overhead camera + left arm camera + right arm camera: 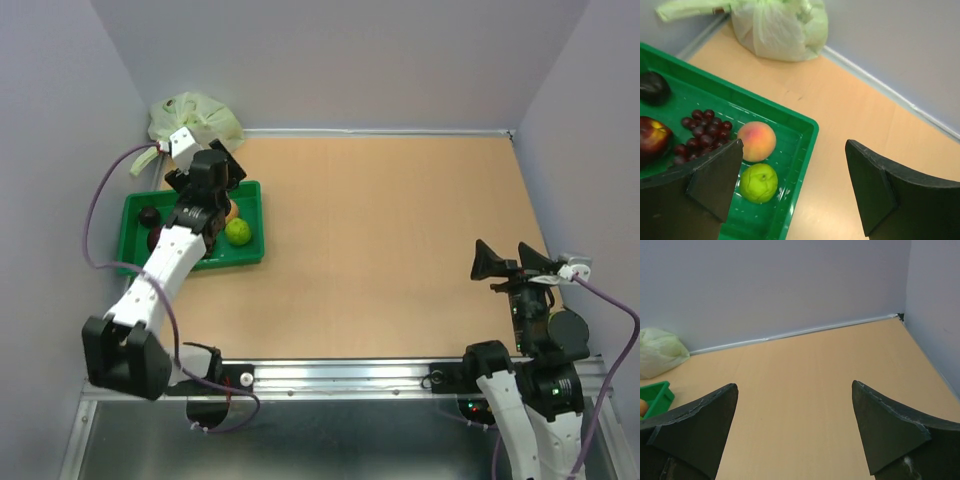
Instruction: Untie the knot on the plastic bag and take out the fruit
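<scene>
Left pincer (792,150): released, jaws spread wide, nothing between them, poised over the right end of the green plastic tray (810,134). Right pincer (794,387): likewise released and unladen, above bare bench (805,370) near the right edge.

The tray lies along the bench's left edge. It holds:
- a round lime-green fruit (759,182)
- an orange-pink peach (756,141)
- a bunch of dark purple grapes (702,130)
- a dark red apple (652,137)
- a dark rounded fruit (652,87)

The crinkly pale green plastic bag (780,30) sits in the far left corner against the wall. Its knot of twisted handles (715,7) trails leftward. Its contents cannot be made out.
</scene>
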Robot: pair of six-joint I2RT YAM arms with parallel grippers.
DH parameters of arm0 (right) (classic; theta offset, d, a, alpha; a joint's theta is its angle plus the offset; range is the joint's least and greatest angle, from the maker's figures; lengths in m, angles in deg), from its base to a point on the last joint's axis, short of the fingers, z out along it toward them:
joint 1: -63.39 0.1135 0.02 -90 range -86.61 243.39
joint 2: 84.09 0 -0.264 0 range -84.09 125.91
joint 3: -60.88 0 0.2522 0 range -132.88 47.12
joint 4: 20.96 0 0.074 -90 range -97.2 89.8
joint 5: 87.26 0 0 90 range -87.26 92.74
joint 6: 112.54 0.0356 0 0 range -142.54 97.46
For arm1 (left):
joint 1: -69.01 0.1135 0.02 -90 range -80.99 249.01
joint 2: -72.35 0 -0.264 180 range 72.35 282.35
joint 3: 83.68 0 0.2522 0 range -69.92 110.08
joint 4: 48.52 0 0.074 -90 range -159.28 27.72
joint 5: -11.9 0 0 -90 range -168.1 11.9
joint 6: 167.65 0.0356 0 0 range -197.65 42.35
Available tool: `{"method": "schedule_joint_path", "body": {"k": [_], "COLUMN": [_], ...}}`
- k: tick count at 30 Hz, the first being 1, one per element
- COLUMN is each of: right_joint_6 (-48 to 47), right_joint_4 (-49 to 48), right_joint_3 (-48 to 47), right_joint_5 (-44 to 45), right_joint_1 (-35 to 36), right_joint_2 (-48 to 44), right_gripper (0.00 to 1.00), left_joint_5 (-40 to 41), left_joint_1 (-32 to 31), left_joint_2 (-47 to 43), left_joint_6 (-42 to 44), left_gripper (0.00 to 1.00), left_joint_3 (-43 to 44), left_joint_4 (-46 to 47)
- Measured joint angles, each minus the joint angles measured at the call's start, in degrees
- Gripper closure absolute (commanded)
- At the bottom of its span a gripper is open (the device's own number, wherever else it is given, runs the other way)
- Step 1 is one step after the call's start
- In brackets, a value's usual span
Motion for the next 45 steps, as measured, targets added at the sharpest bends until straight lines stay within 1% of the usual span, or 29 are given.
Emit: {"method": "schedule_joint_path", "body": {"k": [3, 7, 13, 18, 22, 24, 25, 27, 28, 29, 30, 31, 32, 36, 41, 45], "right_joint_6": [0.33, 0.59, 0.74, 0.72, 0.46, 0.28, 0.26, 0.20, 0.07, 0.04, -0.04, -0.13, -0.15, -0.52, -0.81, -0.76], "right_joint_4": [-0.07, -0.11, -0.33, -0.55, -0.83, -0.94, -0.94, -0.98, -0.98, -1.01, -1.01, -1.07, -1.14, -1.20, -1.22, -1.25], "right_joint_3": [0.57, 0.68, 1.16, 1.68, 1.68, 1.68, 1.68, 1.68, 1.68, 1.68, 1.70, 1.70, 1.70, 1.70, 1.70, 1.70], "right_joint_5": [-0.48, -1.03, -1.57, -2.29, -3.50, -3.93, -4.11, -4.44, -4.72, -4.79, -4.98, -5.16, -5.20, -6.03, -6.88, -6.47], "right_joint_1": [0.00, 0.00, 0.00, 0.00, 0.00, 0.00, 0.00, 0.00, 0.00, 0.00, 0.00, 0.00, 0.00, 0.00, 0.00, 0.00], "right_joint_2": [-0.59, -0.79, -0.92, -0.92, -0.92, -0.79, -0.76, -0.46, -0.22, -0.11, 0.07, 0.28, 0.44, 2.29, 3.45, 3.39], "right_gripper": [0.00, 0.00, 0.00, 0.00, 0.00, 0.00, 0.00, 0.00, 0.00, 0.00, 0.00, 0.00, 0.00, 0.00, 0.00, 0.00], "left_joint_5": [-5.16, -6.97, -8.02, -10.91, -13.33, -14.64, -15.56, -16.68, -17.57, -17.92, -18.78, -19.50, -20.24, -23.91, -28.26, -31.19], "left_joint_1": [7.26, 13.27, 17.14, 20.31, 22.67, 23.54, 23.85, 24.02, 24.04, 24.04, 24.04, 24.04, 24.04, 23.87, 21.81, 15.43], "left_joint_2": [10.16, 21.14, 37.29, 48.76, 57.88, 62.47, 64.87, 67.87, 69.90, 70.53, 71.76, 72.22, 72.32, 72.06, 69.11, 62.71], "left_joint_6": [-4.07, -8.39, -10.47, -11.06, -11.63, -12.24, -12.74, -13.40, -14.12, -14.19, -14.95, -15.50, -15.08, -15.10, -10.80, -6.23], "left_gripper": [0.05, 0.05, 0.06, 0.09, 0.10, 0.13, 0.16, 0.32, 0.56, 0.56, 0.78, 0.91, 1.00, 1.00, 1.00, 1.00], "left_joint_3": [0.24, 3.37, 14.49, 21.42, 28.37, 32.83, 35.30, 38.34, 40.48, 41.09, 42.12, 42.27, 42.27, 41.40, 38.51, 36.30], "left_joint_4": [2.71, 4.85, 13.94, 21.62, 24.87, 26.08, 26.93, 27.58, 28.20, 28.37, 28.98, 29.24, 29.22, 32.65, 34.29, 34.07]}}
